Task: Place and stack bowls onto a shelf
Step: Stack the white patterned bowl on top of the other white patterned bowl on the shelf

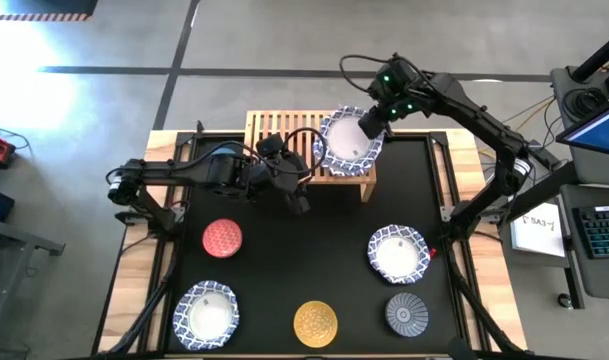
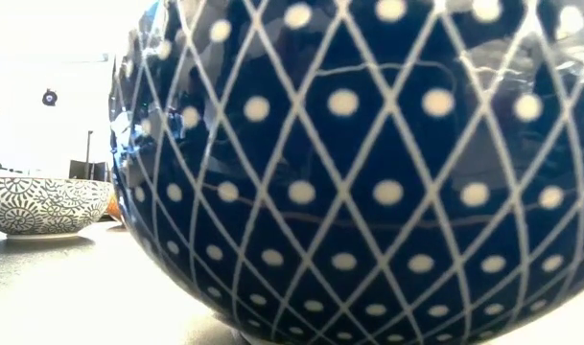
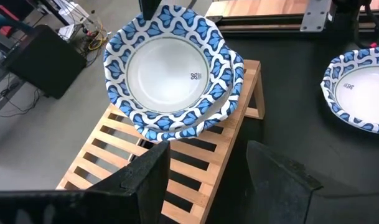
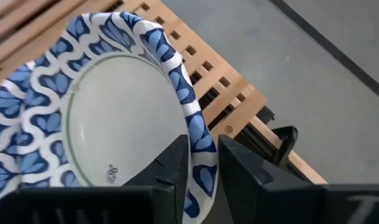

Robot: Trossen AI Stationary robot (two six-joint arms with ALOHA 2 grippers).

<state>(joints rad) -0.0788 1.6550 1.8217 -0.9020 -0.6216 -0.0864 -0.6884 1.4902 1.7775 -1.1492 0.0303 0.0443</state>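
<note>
Straddling a glossy scalloped bowl [image 4: 102, 124] rim: right gripper [image 4: 205, 165] jaws.

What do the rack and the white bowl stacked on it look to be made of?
Rack: light unpainted wood, judging by the pale grain on its parallel slats and legs. White bowl with blue-patterned rim: probably disposable paper, with a smooth, slightly shiny inside and a small printed mark.

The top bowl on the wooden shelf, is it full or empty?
Empty. The top bowl, stacked on another bowl on the shelf, shows only a bare white inside with a small mark.
</note>
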